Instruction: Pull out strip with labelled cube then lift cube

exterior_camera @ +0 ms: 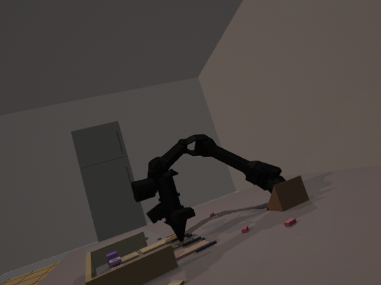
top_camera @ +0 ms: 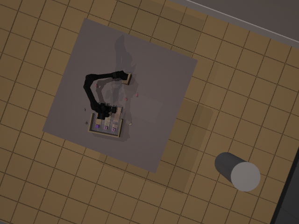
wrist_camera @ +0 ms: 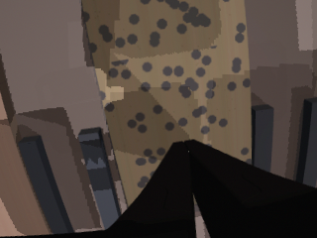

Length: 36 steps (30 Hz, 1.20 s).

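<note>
Showing the tool pinched closed over a dotted strip.

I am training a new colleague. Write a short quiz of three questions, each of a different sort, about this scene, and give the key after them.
1. True or false: the gripper has its fingers closed together.
2. Multiple choice: in the wrist view, the fingertips point down at which strip? A) a plain grey strip; B) the tan strip with dark dots; C) a red strip.
3. Fill in the missing word: in the top view, the open wooden tray holds ____ purple cubes, such as the cube at one end.

Key: 1. True; nothing shows between the fingers. 2. B. 3. Three.
</note>
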Motion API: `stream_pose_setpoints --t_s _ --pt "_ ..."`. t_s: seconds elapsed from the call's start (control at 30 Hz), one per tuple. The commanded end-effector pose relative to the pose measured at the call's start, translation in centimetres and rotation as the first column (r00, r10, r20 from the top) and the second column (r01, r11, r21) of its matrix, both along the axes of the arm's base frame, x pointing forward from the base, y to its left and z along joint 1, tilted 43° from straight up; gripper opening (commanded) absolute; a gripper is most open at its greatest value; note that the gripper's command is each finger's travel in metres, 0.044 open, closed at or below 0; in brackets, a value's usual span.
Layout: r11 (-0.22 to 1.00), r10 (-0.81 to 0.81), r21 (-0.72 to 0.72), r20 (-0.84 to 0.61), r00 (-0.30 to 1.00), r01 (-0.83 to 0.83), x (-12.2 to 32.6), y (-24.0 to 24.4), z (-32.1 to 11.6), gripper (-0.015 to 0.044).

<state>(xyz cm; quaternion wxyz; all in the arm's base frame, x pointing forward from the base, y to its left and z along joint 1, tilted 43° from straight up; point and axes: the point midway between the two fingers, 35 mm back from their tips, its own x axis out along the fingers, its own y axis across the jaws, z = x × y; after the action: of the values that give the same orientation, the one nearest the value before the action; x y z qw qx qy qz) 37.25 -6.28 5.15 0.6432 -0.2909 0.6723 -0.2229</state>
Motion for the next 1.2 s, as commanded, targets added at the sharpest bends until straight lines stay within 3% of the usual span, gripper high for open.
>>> stream_pose_setpoints --t_s 0.0,1.17 --pt "1.0 -0.003 -0.004 -0.012 1.0 0.003 -1.0 -0.2 -0.2 0.0" --pt "1.0 -0.003 -0.005 -0.016 1.0 0.003 -6.3 -0.5 0.0 0.0"
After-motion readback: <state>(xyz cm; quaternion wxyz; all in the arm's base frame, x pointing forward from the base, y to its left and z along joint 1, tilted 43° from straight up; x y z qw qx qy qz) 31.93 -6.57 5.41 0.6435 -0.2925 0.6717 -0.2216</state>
